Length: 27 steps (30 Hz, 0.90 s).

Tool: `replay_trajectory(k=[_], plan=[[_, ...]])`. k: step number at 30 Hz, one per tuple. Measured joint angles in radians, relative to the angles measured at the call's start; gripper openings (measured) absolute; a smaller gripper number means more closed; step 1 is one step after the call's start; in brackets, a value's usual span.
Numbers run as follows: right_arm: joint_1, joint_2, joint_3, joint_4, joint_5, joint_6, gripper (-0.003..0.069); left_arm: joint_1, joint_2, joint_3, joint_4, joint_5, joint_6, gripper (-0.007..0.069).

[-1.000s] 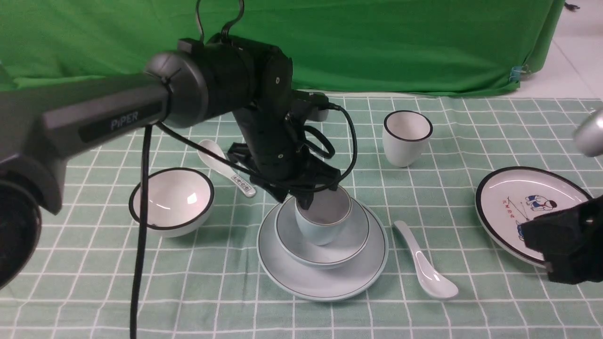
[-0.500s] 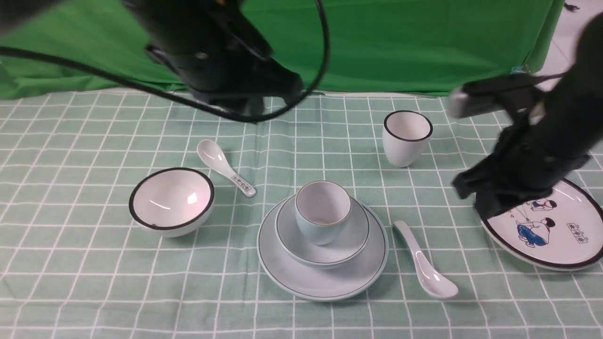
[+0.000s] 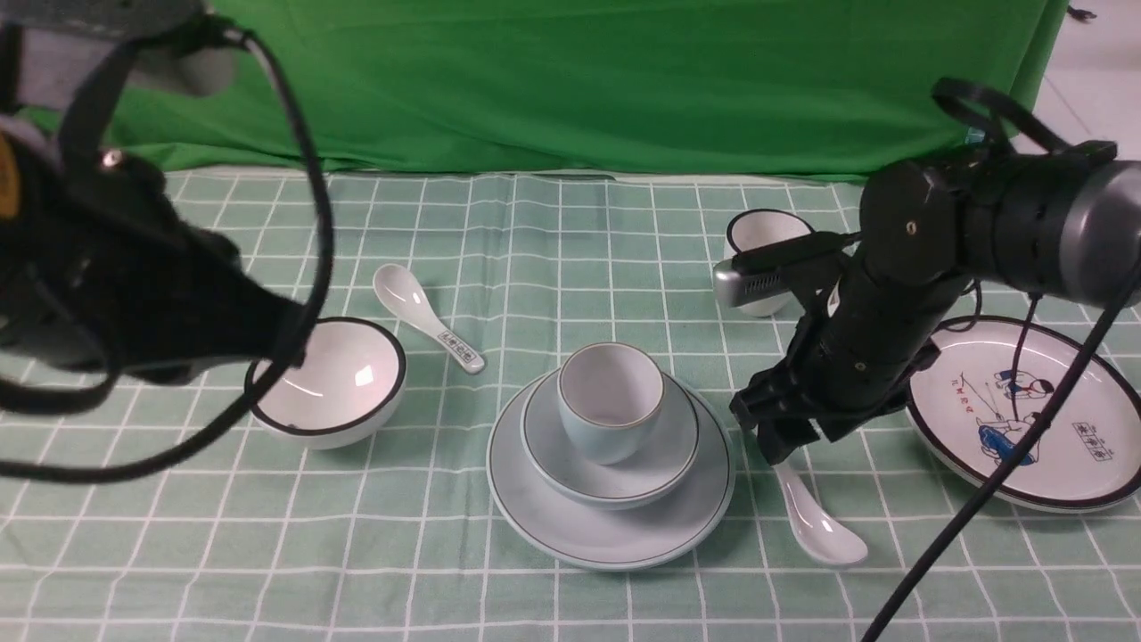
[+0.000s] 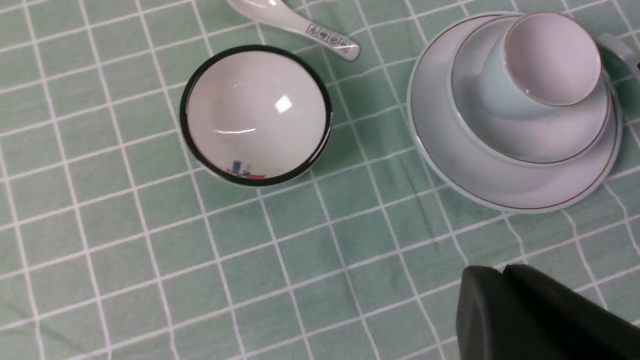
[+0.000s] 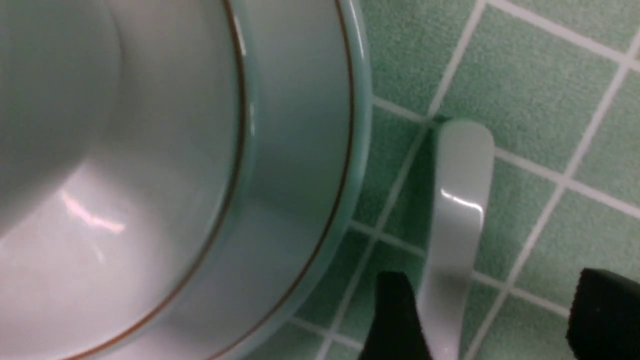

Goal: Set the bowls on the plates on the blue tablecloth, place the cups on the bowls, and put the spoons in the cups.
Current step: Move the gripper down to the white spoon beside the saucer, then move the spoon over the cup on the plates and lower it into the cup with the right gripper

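A second ago my left fingers [image 4: 480, 310] stood at the small pale blue ceramic cup [image 3: 611, 412]. Now they are drawn back to my left side and pressed together with nothing in them. The cup sits upright in the shallow pale blue ceramic bowl [image 3: 660, 464], which rests on the plain pale blue round plate [image 3: 553, 517] in the middle of the blue-green gridded tablecloth [image 3: 570, 232].

My right arm has swung in from the edge, and my right fingers [image 5: 395, 320] have spread wide. They stand one on each side of the handle of the plain white glossy ceramic spoon [image 3: 820, 526], just beside the blue plate, not yet clamped on it. I judge the blue set needs only this spoon.

The white set is all still to do:
- The deep white black-rimmed bowl [image 3: 325, 379] stands on the cloth by my left arm.
- The white spoon with the patterned handle end [image 3: 428, 316] lies just behind that bowl.
- The white cartoon plate [image 3: 1052, 446] is bare at the far right.

In the front view my right arm covers the spoon's handle and part of the white black-rimmed cup [image 3: 767, 234]. The right wrist view shows my fingertips only at its lower edge, so I cannot tell whether they touch the worktop's cloth. My left arm is a dark blur in front.
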Motion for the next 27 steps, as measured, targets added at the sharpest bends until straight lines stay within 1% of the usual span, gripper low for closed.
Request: replay_trajectory(k=[10, 12, 13, 15, 21, 25, 27], plan=[[0.000, 0.071, -0.001, 0.000, -0.077, 0.003, 0.0476, 0.000, -0.107, 0.022, 0.025, 0.027, -0.047, 0.0008], [0.000, 0.076, -0.001, -0.002, -0.083, 0.003, 0.0388, 0.000, -0.121, 0.022, 0.025, 0.048, -0.054, 0.0008], [0.000, 0.076, -0.001, -0.002, -0.083, 0.003, 0.0363, 0.000, -0.123, 0.022, 0.025, 0.049, -0.054, 0.0008], [0.001, 0.076, -0.001, 0.000, -0.085, 0.005, 0.0165, 0.000, -0.130, 0.022, 0.025, 0.067, -0.054, 0.0008], [0.001, 0.052, -0.001, -0.001, -0.054, 0.004, 0.0174, 0.000, -0.135, 0.029, 0.025, 0.084, -0.058, 0.0009], [0.007, -0.076, 0.003, -0.002, -0.035, 0.002, 0.0174, 0.000, -0.135, 0.029, 0.025, 0.083, -0.059, 0.0009], [0.023, -0.162, 0.020, -0.004, -0.071, 0.002, 0.0174, 0.000, -0.136, 0.029, 0.025, 0.083, -0.064, 0.0009]])
